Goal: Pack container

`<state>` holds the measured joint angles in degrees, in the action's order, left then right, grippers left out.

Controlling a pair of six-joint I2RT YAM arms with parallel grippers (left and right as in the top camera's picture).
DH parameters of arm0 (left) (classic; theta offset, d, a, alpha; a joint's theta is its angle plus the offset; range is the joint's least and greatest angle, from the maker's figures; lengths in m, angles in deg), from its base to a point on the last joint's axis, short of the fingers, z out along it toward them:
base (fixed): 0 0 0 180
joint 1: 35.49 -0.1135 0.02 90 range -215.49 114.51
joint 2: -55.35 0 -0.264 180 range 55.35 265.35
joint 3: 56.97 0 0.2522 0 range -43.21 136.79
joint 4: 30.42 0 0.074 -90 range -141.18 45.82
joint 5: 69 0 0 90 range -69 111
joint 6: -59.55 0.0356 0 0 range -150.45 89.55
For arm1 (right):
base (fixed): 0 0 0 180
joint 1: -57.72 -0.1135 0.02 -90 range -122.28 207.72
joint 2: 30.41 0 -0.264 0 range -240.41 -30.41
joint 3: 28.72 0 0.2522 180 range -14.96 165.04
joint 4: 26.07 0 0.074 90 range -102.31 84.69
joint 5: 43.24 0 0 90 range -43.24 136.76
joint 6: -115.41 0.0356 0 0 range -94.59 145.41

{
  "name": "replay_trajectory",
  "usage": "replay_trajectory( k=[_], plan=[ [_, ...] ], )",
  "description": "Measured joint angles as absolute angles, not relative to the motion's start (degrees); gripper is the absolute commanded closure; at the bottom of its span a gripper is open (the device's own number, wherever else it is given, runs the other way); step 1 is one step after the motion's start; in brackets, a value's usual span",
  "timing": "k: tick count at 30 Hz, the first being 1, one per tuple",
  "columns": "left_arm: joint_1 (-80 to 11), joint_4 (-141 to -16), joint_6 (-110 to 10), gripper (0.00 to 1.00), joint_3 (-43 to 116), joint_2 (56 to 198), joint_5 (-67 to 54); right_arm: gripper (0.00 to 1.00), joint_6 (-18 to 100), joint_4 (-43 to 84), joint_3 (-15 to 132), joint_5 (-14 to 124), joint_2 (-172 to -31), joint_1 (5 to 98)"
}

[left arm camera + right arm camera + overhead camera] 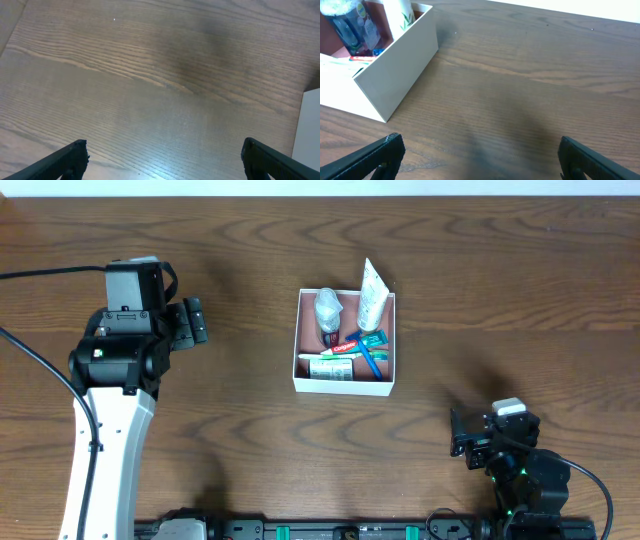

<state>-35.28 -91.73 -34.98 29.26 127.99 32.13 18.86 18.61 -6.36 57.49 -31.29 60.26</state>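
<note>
The container [345, 387] sat mid-frame in the overhead view on the bench [500, 280], with toiletries [345, 348] already inside. My left tool [196, 322] hung to its left, jaws spread wide and holding nothing. My right tool [460, 438] sat toward the lower right, equally wide and empty. Being square, the container had no long axis, and I judged the right arm nearer.

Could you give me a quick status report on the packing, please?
Left gripper, right gripper: jaws open, empty. Container holds toiletries. Nothing in the way.
</note>
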Motion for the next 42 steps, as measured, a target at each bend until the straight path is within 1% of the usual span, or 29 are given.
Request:
replay_trajectory(
  k=[13,16,22,27,32,42],
  plan=[
    [-35.28,-91.75,-34.98,0.02,29.24,126.96,32.11,0.01,18.86,18.61,-6.36,57.49,-31.27,60.26],
    [-35.28,-91.71,-34.92,0.02,29.19,123.23,32.11,0.01,18.89,18.61,-6.36,57.49,-31.27,60.26],
    [-35.28,-89.45,-34.92,0.02,25.83,110.18,31.67,0.01,18.86,18.59,-6.36,57.49,-31.25,60.26],
    [-35.28,-82.70,-34.26,0.02,14.88,99.66,30.69,0.01,18.89,18.52,-6.36,57.49,-31.25,60.26],
    [-35.28,-75.40,-30.57,0.02,1.26,89.55,27.08,0.01,18.89,18.50,-6.38,57.49,-31.22,60.26],
    [-35.28,-72.73,-28.67,0.02,-16.66,71.38,25.23,0.01,18.89,18.50,-6.41,57.49,-31.22,60.26]
  ],
)
